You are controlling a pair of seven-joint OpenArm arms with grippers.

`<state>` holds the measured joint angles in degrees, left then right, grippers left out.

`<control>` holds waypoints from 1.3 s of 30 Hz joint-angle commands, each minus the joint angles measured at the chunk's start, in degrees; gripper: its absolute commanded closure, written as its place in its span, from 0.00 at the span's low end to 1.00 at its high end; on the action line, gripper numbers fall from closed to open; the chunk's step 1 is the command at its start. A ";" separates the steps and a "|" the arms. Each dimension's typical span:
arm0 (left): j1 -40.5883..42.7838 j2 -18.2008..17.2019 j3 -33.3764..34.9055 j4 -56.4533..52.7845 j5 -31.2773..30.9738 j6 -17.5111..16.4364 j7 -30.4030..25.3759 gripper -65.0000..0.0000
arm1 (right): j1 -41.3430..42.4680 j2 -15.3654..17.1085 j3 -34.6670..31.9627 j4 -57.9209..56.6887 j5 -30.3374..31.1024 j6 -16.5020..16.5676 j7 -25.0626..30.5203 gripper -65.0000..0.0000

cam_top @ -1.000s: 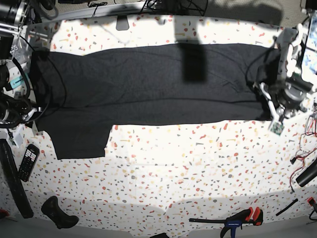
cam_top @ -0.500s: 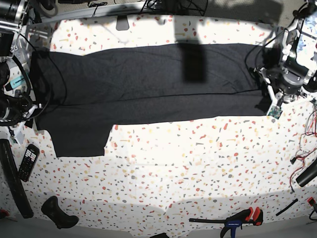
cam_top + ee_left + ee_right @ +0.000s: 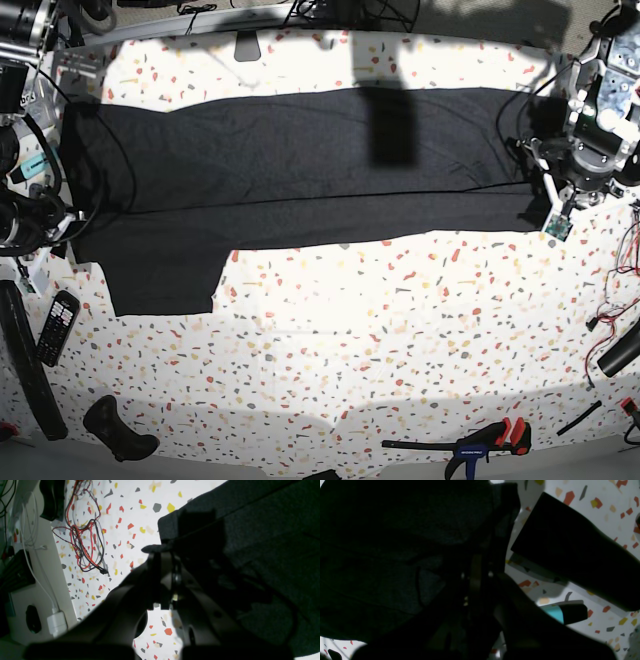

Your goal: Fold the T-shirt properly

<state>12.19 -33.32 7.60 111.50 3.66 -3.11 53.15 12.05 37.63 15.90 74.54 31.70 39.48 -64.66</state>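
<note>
Dark T-shirt [image 3: 300, 170] stretched flat across the far desk [image 3: 350, 340]; left gripper [image 3: 165, 548] and right gripper [image 3: 480, 562] pinch its ends.

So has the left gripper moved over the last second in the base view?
Yes. The left gripper has shifted toward the far edge of the table, judged against the fixed red-handled clamp. It is shut on the T-shirt edge.

The T-shirt [image 3: 290, 190] lies spread across the far half of the table [image 3: 380, 330], a remote [image 3: 57, 326] near its left front corner, a clamp [image 3: 470, 442] at the front edge, and cables [image 3: 625, 270] at right.
</note>
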 commanded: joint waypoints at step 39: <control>-0.61 -0.81 -0.46 1.09 0.39 2.10 5.86 0.63 | 1.29 1.42 0.63 1.09 7.06 0.52 0.13 0.56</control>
<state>12.19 -33.32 7.60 111.53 3.40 -1.61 59.59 12.08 37.63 15.99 74.54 38.02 39.51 -65.08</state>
